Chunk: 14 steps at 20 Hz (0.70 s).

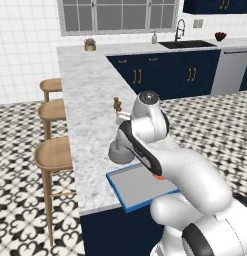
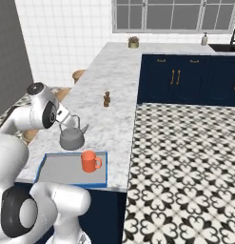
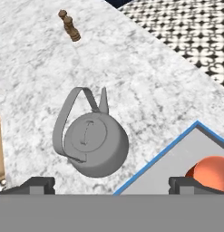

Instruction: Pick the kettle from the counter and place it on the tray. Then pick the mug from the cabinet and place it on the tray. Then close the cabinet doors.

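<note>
**Lining up on the kettle handle**

Left base view: my arm hides part of the kettle [image 1: 120,152]; it sits on the counter [image 1: 85,90] just beyond the tray [image 1: 140,187].

Right base view: the kettle stands upright off the tray's far rim; the mug [image 2: 90,161] is already on the tray. My gripper [image 2: 66,116] hangs above the handle.

Hand view: fingertips [image 3: 38,185] spread wide, nothing held. Handle arches left of the lid. I should centre over the arch, jaws across the wire, descend straight, and lift clear of the rim and mug.

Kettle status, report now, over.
Gripper open, empty, above kettle. Kettle on counter, beside tray, not on it. Mug on tray. Nothing in the way.
</note>
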Tool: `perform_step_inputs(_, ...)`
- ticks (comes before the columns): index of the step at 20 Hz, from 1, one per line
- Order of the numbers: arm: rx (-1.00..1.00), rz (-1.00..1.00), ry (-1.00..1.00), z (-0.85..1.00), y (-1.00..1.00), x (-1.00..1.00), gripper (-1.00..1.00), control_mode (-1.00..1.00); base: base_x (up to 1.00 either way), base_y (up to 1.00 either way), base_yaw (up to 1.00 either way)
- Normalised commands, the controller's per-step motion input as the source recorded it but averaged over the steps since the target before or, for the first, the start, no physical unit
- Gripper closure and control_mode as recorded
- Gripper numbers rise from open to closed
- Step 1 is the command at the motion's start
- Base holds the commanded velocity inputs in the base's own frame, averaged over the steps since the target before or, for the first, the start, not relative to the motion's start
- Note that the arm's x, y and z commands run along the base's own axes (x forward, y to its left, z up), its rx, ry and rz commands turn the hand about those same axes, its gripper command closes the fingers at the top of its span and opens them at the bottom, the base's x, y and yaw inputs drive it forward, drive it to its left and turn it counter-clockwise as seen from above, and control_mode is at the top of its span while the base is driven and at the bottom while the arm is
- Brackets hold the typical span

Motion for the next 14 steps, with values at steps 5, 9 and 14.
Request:
perform_step_inputs(5, 0.03, 0.00, 0.10, 0.00, 0.00, 0.20, -1.00, -1.00, 0.00, 0.00, 0.00)
perform_step_inputs(9, 0.01, 0.00, 0.09, -0.11, 0.12, 0.26, -1.00, -1.00, 0.00, 0.00, 0.00)
perform_step_inputs(14, 0.02, 0.00, 0.10, -0.18, 0.05, 0.28, -1.00, -1.00, 0.00, 0.00, 0.00)
